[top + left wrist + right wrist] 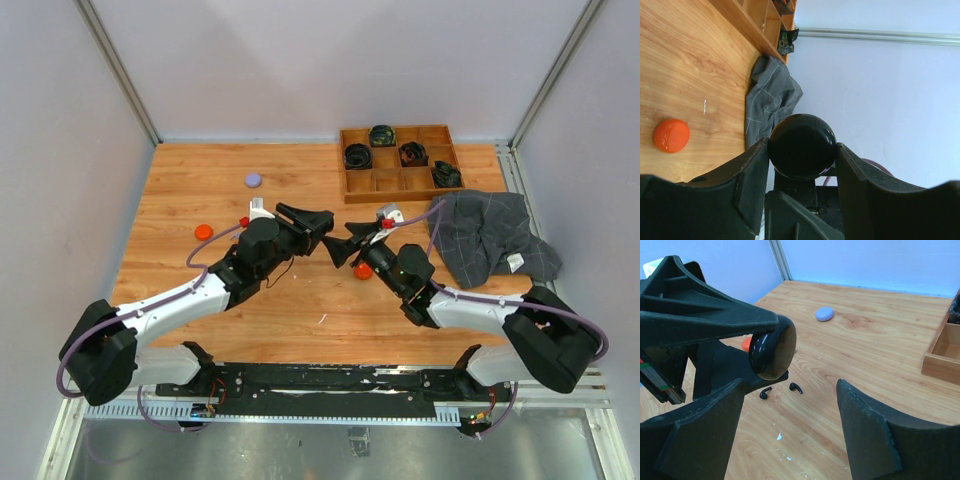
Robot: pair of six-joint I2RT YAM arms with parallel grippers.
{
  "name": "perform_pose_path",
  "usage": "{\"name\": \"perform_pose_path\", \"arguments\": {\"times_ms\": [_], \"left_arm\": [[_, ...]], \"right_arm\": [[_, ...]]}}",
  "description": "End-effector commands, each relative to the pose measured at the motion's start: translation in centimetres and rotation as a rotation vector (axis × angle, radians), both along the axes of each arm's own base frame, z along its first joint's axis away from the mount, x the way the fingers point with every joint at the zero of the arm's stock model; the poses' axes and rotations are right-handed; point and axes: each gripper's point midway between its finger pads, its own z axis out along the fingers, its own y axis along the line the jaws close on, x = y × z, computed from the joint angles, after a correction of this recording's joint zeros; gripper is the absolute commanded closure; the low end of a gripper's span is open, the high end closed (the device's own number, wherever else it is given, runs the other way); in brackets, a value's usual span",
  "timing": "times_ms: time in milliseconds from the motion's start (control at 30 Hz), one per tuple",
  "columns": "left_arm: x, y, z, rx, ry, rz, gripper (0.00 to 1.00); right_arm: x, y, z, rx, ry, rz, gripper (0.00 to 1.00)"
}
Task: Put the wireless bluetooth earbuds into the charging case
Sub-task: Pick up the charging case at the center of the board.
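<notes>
Lying on the table (865, 340) beneath both grippers: two black earbuds (795, 387), untouched. Left gripper (802, 150) part-closed, clamping round black case (802, 142). Right gripper (790, 390) wide apart, empty.

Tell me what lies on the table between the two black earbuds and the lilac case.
Nothing: in the right wrist view, the stretch of table between the black earbuds and the lilac case is bare wood.

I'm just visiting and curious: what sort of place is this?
Probably a robotics lab test cell: a left arm and right arm bolted to a rail at the edge of a wooden table, plain pale walls closing it in, and a compartment tray.
</notes>
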Motion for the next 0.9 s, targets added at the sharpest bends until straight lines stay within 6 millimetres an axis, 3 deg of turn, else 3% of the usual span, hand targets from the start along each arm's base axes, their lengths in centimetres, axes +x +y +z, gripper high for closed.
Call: {"name": "perform_pose_path", "arguments": {"times_ms": [0, 267, 767, 867], "left_arm": [[0.02, -0.14, 0.53, -0.031, -0.019, 0.023, 0.52], [-0.24, -0.54, 0.42, -0.035, -0.017, 0.014, 0.52], [-0.9, -1.0, 0.13, -0.028, -0.016, -0.001, 0.53], [-0.89, -1.03, 0.23, -0.024, -0.021, -0.001, 0.49]], "right_arm": [[0.03, 0.68, 3.05, 0.067, -0.094, -0.003, 0.27], [0.41, 0.78, 3.7, 0.075, -0.129, -0.019, 0.3], [0.58, 0.83, 3.93, 0.055, -0.186, -0.024, 0.55], [0.55, 0.73, 3.86, 0.047, -0.19, -0.026, 0.61]]}}
